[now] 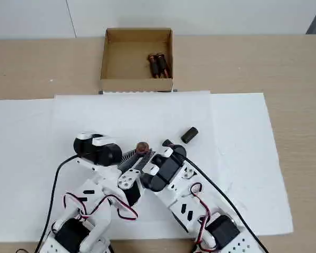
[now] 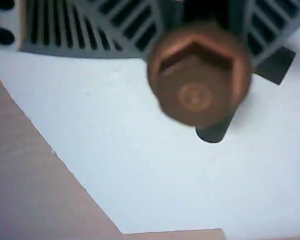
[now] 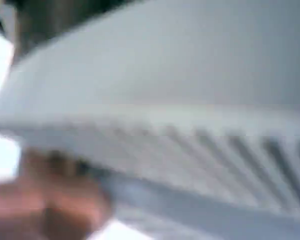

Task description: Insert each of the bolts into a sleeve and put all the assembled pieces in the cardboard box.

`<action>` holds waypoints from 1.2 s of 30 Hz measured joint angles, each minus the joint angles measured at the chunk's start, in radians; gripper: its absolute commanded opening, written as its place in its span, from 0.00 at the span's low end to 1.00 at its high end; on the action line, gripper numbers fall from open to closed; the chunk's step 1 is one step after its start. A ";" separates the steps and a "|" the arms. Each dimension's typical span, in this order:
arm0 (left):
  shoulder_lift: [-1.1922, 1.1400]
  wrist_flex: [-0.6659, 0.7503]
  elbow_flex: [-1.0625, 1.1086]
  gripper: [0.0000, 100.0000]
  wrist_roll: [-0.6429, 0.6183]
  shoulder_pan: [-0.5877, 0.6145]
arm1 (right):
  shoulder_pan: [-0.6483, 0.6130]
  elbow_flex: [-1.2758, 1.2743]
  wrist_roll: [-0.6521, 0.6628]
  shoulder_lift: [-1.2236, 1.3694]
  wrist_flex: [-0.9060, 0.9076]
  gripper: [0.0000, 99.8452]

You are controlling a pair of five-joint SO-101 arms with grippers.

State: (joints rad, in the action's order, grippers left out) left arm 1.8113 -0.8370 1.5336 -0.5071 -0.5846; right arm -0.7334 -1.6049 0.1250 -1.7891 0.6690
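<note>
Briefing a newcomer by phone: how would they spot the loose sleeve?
Find the cardboard box at the far edge of the table, then the white sheet before it. The sleeve lies loose there: a short black cylinder, unlike the brown-headed bolt nearby.

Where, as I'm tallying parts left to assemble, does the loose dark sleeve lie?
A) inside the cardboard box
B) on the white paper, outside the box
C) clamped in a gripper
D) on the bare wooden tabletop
B: the sleeve lies by itself on the white paper, apart from the bolt and short of the cardboard box, which holds two assembled pieces.
</note>
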 measured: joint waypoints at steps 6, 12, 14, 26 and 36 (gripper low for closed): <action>0.000 -0.009 -0.014 0.18 0.057 0.028 | 0.000 0.000 0.000 0.000 0.000 0.00; -0.006 -0.026 -0.011 0.18 0.120 0.095 | -0.002 -0.011 0.000 -0.003 -0.003 0.00; -0.006 -0.026 -0.012 0.18 0.124 0.110 | 0.000 -0.015 0.000 -0.002 -0.003 0.00; -0.006 -0.034 -0.112 0.18 0.124 0.130 | 0.000 -0.017 0.000 -0.003 -0.003 0.00; -0.006 -0.066 -0.212 0.18 0.170 0.374 | 0.080 0.008 -0.066 0.002 0.002 0.00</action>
State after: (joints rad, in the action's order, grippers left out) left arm 1.8052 -0.9030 1.3218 -0.3368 -0.2102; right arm -0.6536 -1.5973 0.0591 -1.7875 0.6705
